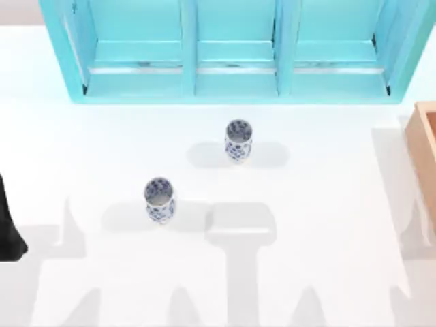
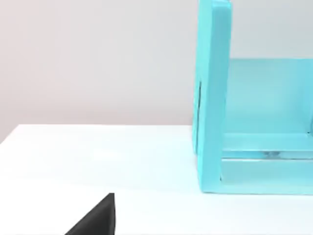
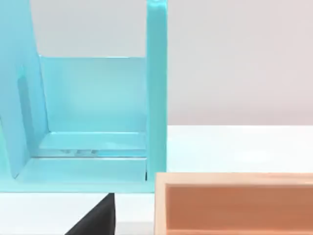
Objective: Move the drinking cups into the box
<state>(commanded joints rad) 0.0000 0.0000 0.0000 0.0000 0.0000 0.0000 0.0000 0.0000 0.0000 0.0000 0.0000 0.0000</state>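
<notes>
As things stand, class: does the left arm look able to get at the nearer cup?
Probably yes. The left arm sits at the table's left edge, and bare table lies between it and the nearer cup, which stands upright, apart from the other cup and the cabinet.

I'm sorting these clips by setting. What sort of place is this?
Probably a rendered tabletop test scene, not a real room: a plain white table, a turquoise shelf cabinet at the back, two blue-patterned cups and a wood-coloured box at the right edge.

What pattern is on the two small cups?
Blue floral on white, porcelain-style: the two small handleless cylindrical cups show it best in the top view.
</notes>
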